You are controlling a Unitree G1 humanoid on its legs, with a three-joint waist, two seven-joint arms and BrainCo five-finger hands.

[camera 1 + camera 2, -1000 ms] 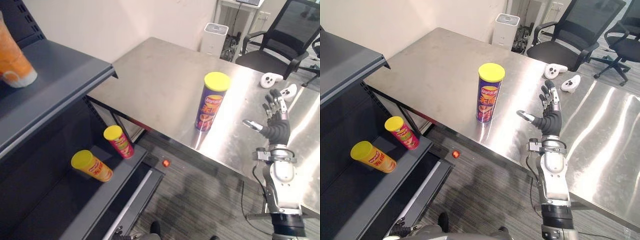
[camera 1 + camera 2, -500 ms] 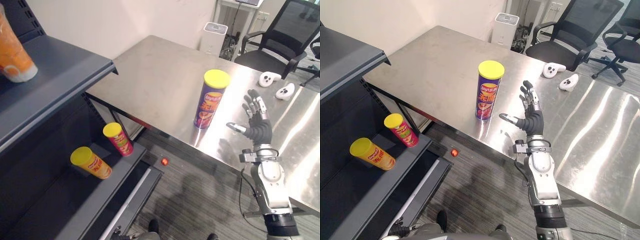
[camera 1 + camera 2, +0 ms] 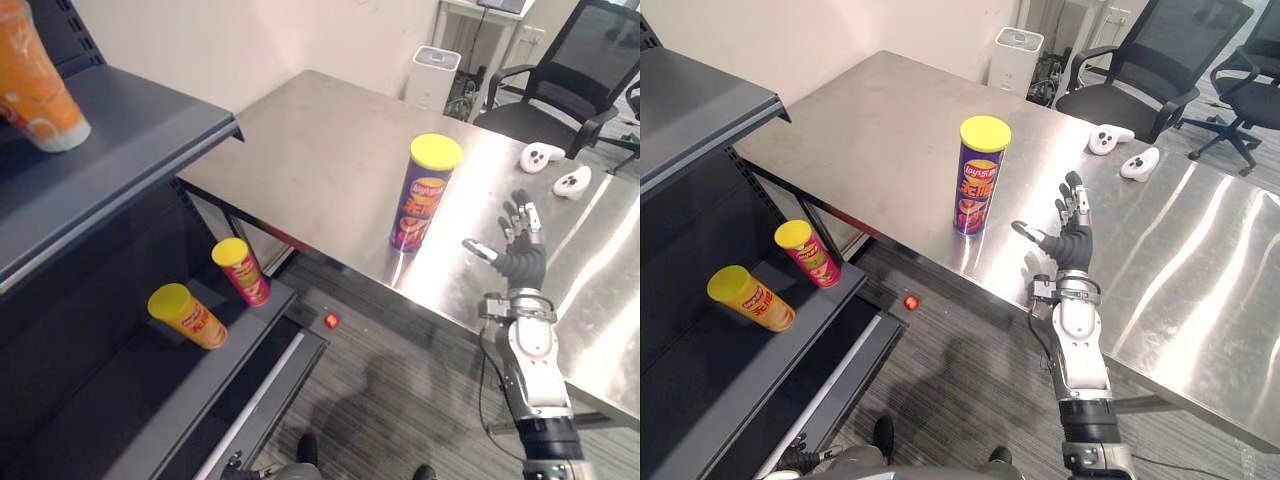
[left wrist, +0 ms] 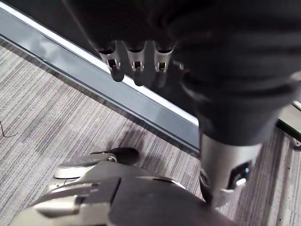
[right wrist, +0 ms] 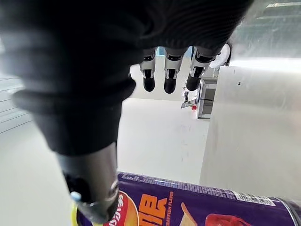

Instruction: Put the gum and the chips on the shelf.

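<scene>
Right eye view: chips can (image 3: 981, 175) upright, frame centre, on table (image 3: 880, 110). Right hand (image 3: 1072, 245) just right of it, fingers spread, empty, thumb toward can, prob. lining up side grasp. Left hand (image 4: 135, 63) appears relaxed, idle.

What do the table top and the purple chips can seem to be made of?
Table top: brushed metal, likely stainless steel, judging by its grey sheen and streaked glare. Purple chips can: probably a printed cardboard tube, smooth, slightly glossy; its yellow lid looks like matte plastic.
</scene>
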